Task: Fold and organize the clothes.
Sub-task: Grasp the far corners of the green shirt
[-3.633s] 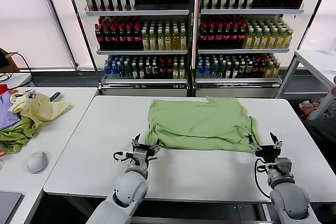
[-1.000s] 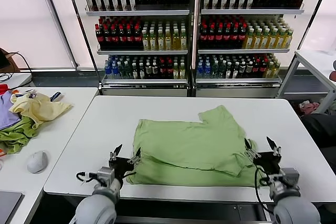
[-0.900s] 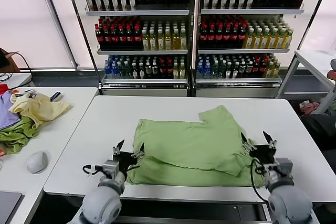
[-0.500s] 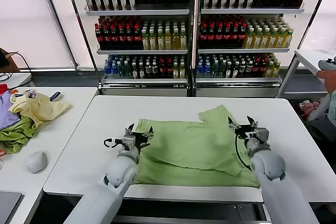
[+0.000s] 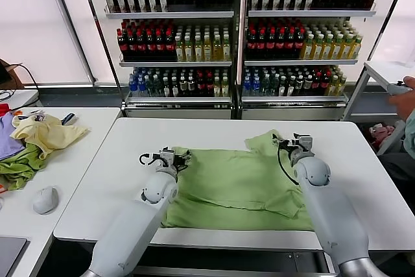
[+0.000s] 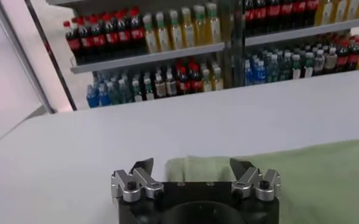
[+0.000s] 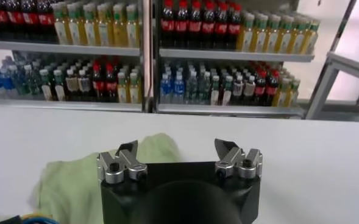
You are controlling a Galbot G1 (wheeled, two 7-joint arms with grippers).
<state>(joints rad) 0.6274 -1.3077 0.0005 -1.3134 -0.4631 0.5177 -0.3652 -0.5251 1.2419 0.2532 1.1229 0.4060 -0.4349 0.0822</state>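
Note:
The light green shirt (image 5: pixel 233 186) lies flat on the white table (image 5: pixel 117 186), its near part folded over and one sleeve sticking out at the far right; its print and buttons are hidden. My left gripper (image 5: pixel 170 156) is open and empty over the shirt's far left corner, which shows in the left wrist view (image 6: pixel 313 176) past the left gripper (image 6: pixel 192 167). My right gripper (image 5: pixel 293 141) is open and empty at the far right sleeve. In the right wrist view the right gripper (image 7: pixel 176 148) hangs beside the sleeve (image 7: pixel 81 176).
A pile of pale yellow, olive and purple garments (image 5: pixel 35 141) and a computer mouse (image 5: pixel 45 199) lie on the side table at left. Bottle shelves (image 5: pixel 240 30) stand behind the table. A person (image 5: pixel 407 111) is at the right edge.
Both grippers moved from the shirt's near edge to its far corners. Before that, the shirt was drawn toward the near edge and lay folded.

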